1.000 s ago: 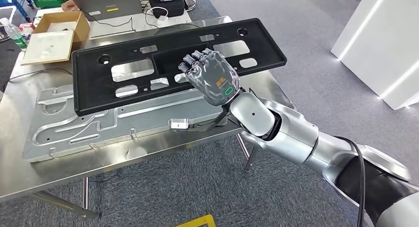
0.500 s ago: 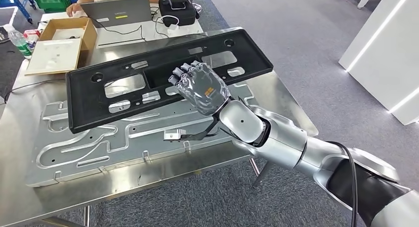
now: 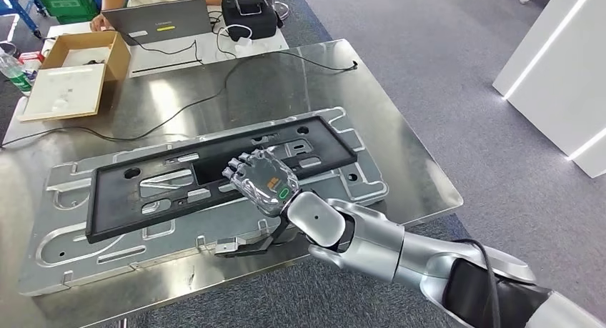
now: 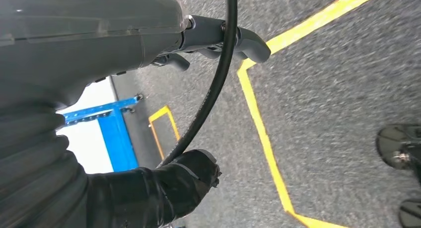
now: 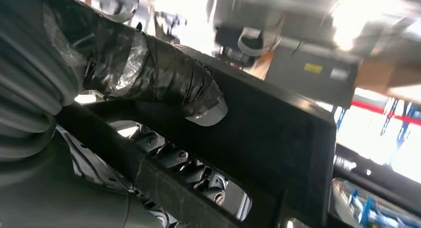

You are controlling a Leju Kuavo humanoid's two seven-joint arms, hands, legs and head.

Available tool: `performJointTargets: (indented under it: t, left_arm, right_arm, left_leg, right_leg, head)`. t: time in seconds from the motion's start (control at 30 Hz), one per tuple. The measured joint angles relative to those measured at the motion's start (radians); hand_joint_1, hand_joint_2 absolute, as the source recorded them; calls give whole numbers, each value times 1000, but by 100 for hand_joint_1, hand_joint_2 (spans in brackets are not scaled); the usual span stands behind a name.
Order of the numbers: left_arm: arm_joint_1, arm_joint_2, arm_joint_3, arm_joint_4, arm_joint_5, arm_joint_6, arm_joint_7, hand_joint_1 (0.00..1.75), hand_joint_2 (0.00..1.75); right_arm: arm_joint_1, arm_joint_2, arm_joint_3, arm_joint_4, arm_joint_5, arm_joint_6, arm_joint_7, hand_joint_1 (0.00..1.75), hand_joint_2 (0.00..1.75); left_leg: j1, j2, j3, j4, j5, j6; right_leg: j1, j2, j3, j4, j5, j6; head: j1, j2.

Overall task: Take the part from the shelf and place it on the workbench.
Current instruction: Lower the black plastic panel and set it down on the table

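Now that the long black plastic panel with rectangular cut-outs [image 3: 214, 174] has come down from its raised position of a moment ago, we find it still held above the grey metal fixture plate [image 3: 64, 235] on the steel counter [image 3: 400, 142]. We judge placement nearly complete; only the last lowering and release remain. Our right hand [image 3: 261, 179] still grips the panel's near long edge, thumb on its face. The panel's long axis runs across the counter, its right end slightly farther from us. Our left hand is open and empty.
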Motion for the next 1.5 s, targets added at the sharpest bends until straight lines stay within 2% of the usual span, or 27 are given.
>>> performJointTargets:
  t: [0.03, 0.07, 0.1, 0.17, 0.23, 0.4, 0.47, 0.53, 0.6, 0.63, 0.73, 1.07, 1.43, 1.5]
  left_arm:
    - [0, 0, 1, 0, -1, -1, 0, 0, 175]
    - [-1, 0, 1, 0, -1, -1, 0, 0, 175]
    - [-1, 0, 2, 0, -1, -1, -1, 0, 175]
    - [-1, -1, 3, 0, -1, -1, -1, 0, 175]
    - [-1, -1, 4, 0, -1, -1, -1, 0, 175]
    - [-2, 0, 7, 0, -1, 0, 0, 0, 175]
    - [-3, 0, 9, 0, -1, 1, 2, 0, 175]
    - [-2, 0, 14, 0, 1, 0, 7, 0, 175]
    - [-2, 0, 20, 0, 3, -6, 16, 0, 175]
    - [-2, 0, 23, 0, 3, -8, 20, 0, 131]
    - [-2, 0, 28, 0, 10, -7, 28, 0, 0]
    - [-1, 1, 51, 0, 23, -6, 37, 0, 0]
    - [-1, 0, 60, 0, 24, 0, 45, 0, 0]
    - [-1, 1, 65, 0, 25, 2, 47, 0, 0]
  right_arm:
    - [9, 10, 0, 25, -7, -9, -1, 175, 175]
    - [17, 18, 0, 50, -12, -16, -2, 175, 175]
    - [24, 26, 0, 73, -16, -22, -3, 175, 175]
    - [37, 39, -1, 119, -19, -35, -6, 175, 175]
    - [42, 49, -2, 152, -20, -41, -8, 175, 175]
    - [48, 75, -7, 225, -22, -43, -7, 175, 175]
    - [54, 88, -13, 259, -23, -45, -6, 87, 87]
    - [60, 100, -18, 290, -23, -51, -6, 0, 0]
    - [64, 113, -24, 319, -21, -56, -6, 0, 0]
    - [66, 119, -26, 331, -19, -57, -4, 0, 0]
    - [74, 131, -32, 358, -14, -57, 5, 0, 0]
    - [93, 133, -60, 385, 1, -57, 12, 0, 0]
    - [104, 129, -69, 323, 13, -58, 10, 0, 0]
    - [104, 127, -69, 292, 13, -65, 5, 0, 0]
  left_leg:
    - [0, -1, 0, -10, 0, 9]
    - [-1, 0, 1, -11, 4, 18]
    - [-1, 0, 2, -11, 14, 22]
    - [-3, 0, 3, -11, 17, 23]
    - [-4, -1, 3, -12, 16, 25]
    - [-5, 0, 4, -12, 11, 33]
    - [-6, -1, 5, -11, 10, 34]
    - [-7, 0, 5, -11, 8, 36]
    - [-7, 0, 5, -11, 7, 37]
    - [-7, 0, 6, -11, 7, 37]
    - [-7, 0, 7, -11, 7, 37]
    - [-7, 1, 15, -17, 5, 34]
    - [-6, 2, 17, -18, 5, 33]
    - [-7, 2, 16, -15, 3, 36]
  right_leg:
    - [3, 0, -5, 7, -5, 4]
    - [5, 0, -9, 11, -7, -2]
    - [6, -1, -9, 13, -8, -11]
    - [7, -1, -7, 12, -7, -33]
    - [7, -1, -5, 8, -7, -36]
    - [7, -1, 0, 2, -8, -33]
    - [6, -1, 1, 1, -9, -25]
    - [4, -1, 1, 0, -10, -8]
    - [3, -1, 2, -1, -11, 7]
    - [3, -1, 2, -1, -12, 12]
    - [3, -1, 3, -1, -13, 15]
    - [6, -1, 6, 0, -16, 17]
    - [7, 0, 6, 1, -16, 16]
    - [4, 1, 6, -1, -16, 19]
  head:
    - [0, 0]
    - [1, 0]
    - [0, 0]
    - [0, 0]
    - [0, 0]
    - [0, 0]
    - [0, 0]
    - [0, 0]
    - [0, 0]
    - [0, 0]
    - [0, 0]
    - [0, 0]
    - [0, 0]
    - [0, 0]
